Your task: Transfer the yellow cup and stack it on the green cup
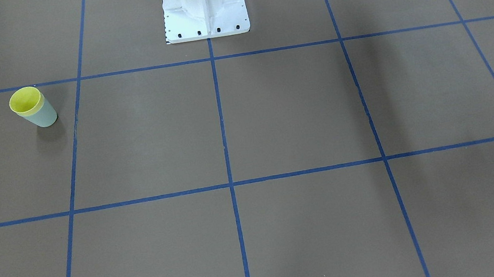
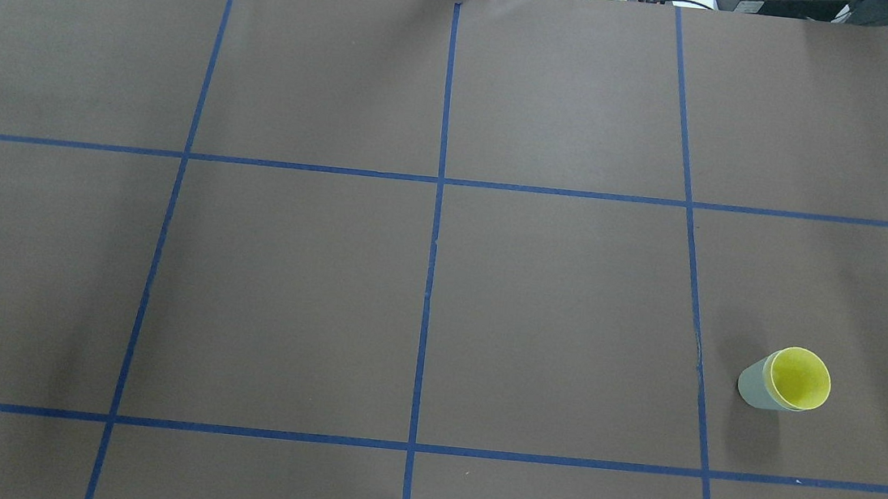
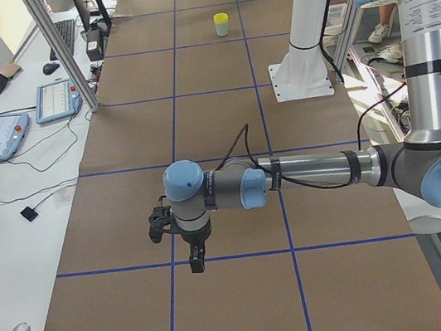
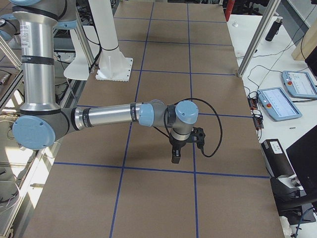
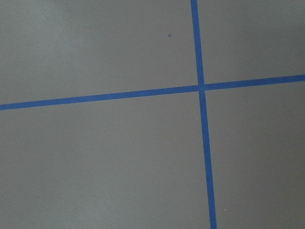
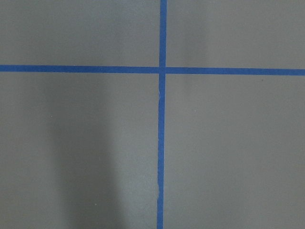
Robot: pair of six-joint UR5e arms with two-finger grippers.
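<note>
Nesting upright inside the green cup (image 2: pixel 756 387) on the robot's right of the table (image 2: pixel 489 286), the yellow cup (image 2: pixel 800 378) looked fully seated, so staying well clear was judged best; only side views showed the left gripper (image 3: pixel 195 262) and right gripper (image 4: pixel 176 157), far from the stack, finger opening impossible to tell.
</note>
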